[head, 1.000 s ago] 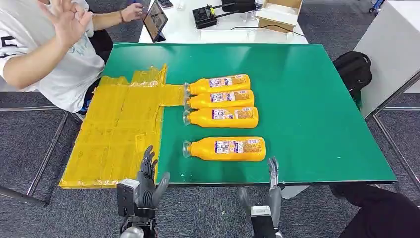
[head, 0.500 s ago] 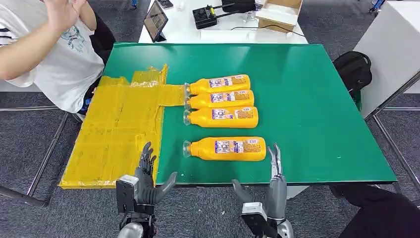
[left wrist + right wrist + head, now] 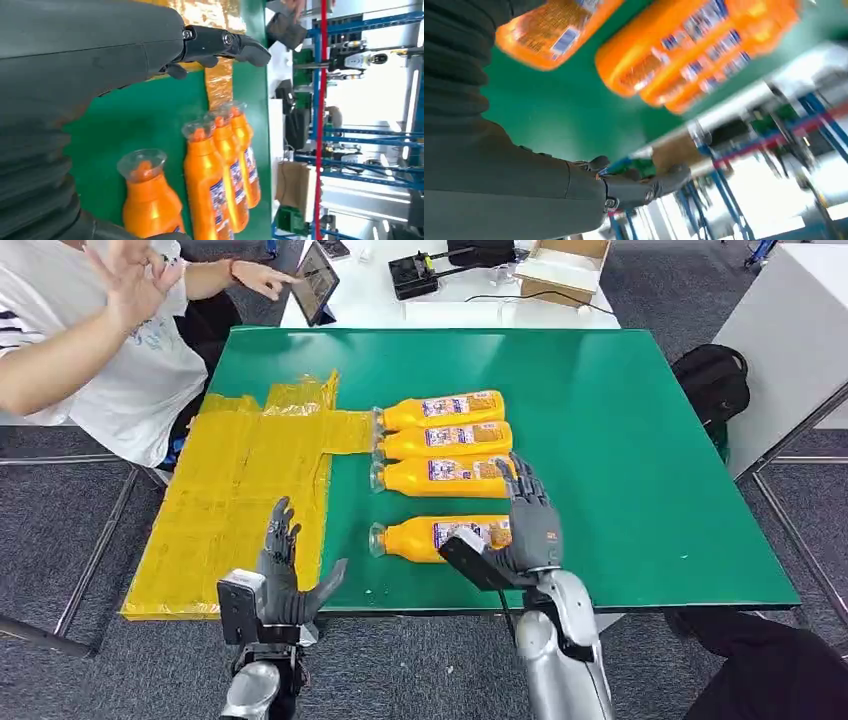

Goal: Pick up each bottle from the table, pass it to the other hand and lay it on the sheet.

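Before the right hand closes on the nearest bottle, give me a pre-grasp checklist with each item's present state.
1. Right hand over the nearest bottle: ok, it is over the bottle's base end.
2. Right hand free to grasp: ok, fingers apart, holding nothing.
3. Contact with that bottle: cannot tell.
4. Gap to the row of three bottles: ok, green table shows between, though the fingertips reach near the closest one.
5. Left hand ready to receive: ok, open at the table's near edge.
6. Yellow sheet free for laying: ok; the person's hand is away from it.

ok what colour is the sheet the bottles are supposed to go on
Yellow, a crinkly translucent sheet lying over the left side of the green table; clearest in the head view.
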